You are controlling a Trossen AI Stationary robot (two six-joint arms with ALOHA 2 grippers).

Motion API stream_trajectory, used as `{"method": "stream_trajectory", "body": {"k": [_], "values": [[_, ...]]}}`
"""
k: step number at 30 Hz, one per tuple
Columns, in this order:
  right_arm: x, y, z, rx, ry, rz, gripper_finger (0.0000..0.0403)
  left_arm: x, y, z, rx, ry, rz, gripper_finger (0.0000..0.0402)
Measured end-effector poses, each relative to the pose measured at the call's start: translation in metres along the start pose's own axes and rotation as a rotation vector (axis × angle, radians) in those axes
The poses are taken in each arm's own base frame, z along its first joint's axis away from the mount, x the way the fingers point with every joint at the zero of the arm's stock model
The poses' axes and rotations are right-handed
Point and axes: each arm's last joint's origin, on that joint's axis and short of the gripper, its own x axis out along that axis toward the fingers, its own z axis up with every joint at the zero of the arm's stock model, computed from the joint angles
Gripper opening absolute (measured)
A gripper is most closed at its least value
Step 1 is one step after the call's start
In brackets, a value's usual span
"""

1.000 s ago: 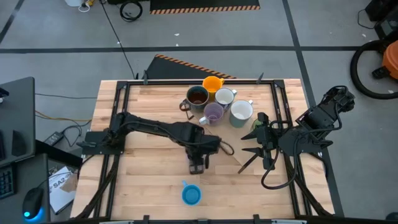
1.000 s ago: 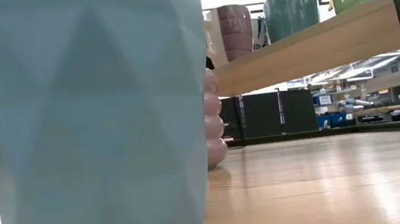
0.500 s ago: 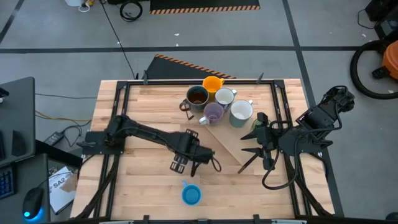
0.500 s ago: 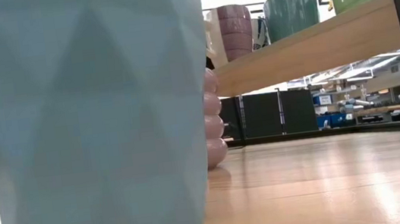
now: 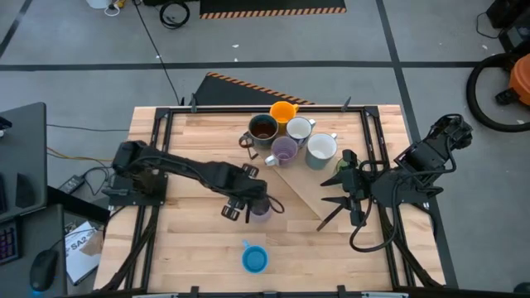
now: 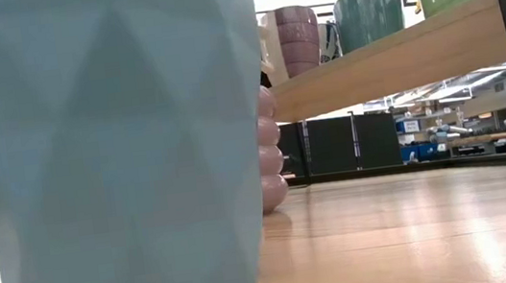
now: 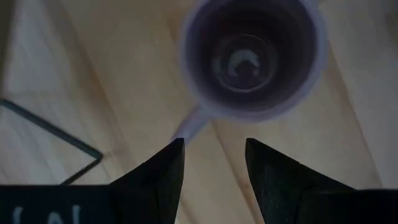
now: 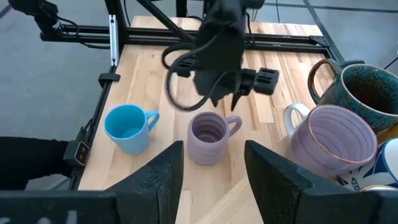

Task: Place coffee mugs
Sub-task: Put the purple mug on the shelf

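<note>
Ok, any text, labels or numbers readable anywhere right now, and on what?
No text reads in full.
White cardboard carton on the floor beside the table: dark print, too small to read.
Left end effector: pale marks on its black housing, cut off, unreadable.
White glazed mug: blue print, too blurred to read.

We can read almost no text in these views. In the lower left of the high view, a white box [image 5: 80, 247] on the floor beside the worktop [image 5: 199, 132] has dark letters that look like "SA", but the rest is too small to tell. The mugs carry no readable label, and no other signs or numbers are legible.
</note>
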Motion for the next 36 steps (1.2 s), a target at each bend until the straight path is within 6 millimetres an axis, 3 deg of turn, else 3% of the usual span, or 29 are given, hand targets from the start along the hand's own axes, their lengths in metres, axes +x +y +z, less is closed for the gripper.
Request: {"method": "stream_trajectory", "body": {"k": [6, 20, 25, 36], "values": [[0.000, 0.000, 0.000, 0.007, 0.000, 0.000, 0.0176, 0.006, 0.014, -0.017, -0.009, -0.101, -0.019, 0.0175], [0.000, 0.000, 0.000, 0.044, -0.001, 0.000, 0.0176, 0.046, 0.034, -0.042, 0.007, -0.223, -0.163, 0.0175], [0.000, 0.000, 0.000, 0.044, -0.003, -0.007, 0.0176, 0.050, 0.038, -0.047, -0.046, -0.250, -0.250, 0.0152], [0.000, -0.001, 0.000, 0.050, -0.007, -0.018, 0.0176, 0.045, 0.011, -0.036, -0.118, -0.246, -0.338, 0.0082]]}}
